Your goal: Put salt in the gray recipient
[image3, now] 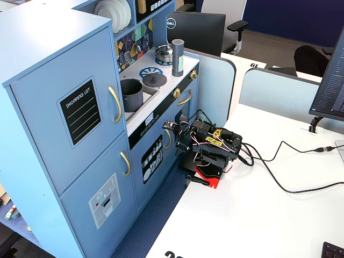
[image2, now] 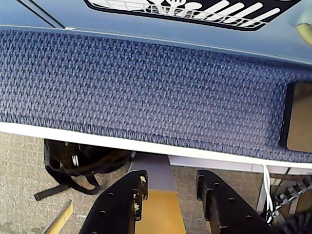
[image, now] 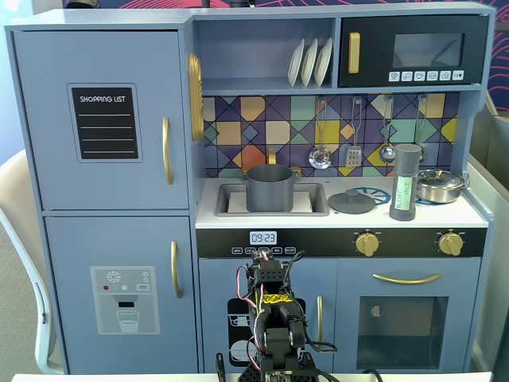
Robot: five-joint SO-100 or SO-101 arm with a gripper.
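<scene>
White desk [image3: 258,215] beside toy kitchen [image3: 70,107]

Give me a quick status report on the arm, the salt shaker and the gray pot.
Gripper empty, fingers slightly apart, arm folded low. Salt upright on counter, untouched. Gray pot in sink. Lid lies between them.

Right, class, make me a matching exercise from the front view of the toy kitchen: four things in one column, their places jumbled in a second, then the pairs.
Things:
1. pot
2. lid
3. salt
4. plates

Places:
A. on the upper shelf
B. in the sink
C. flat on the counter, right of the sink
D. upright on the counter, left of the steel pan

Pairs: 1-B, 2-C, 3-D, 4-A
</scene>
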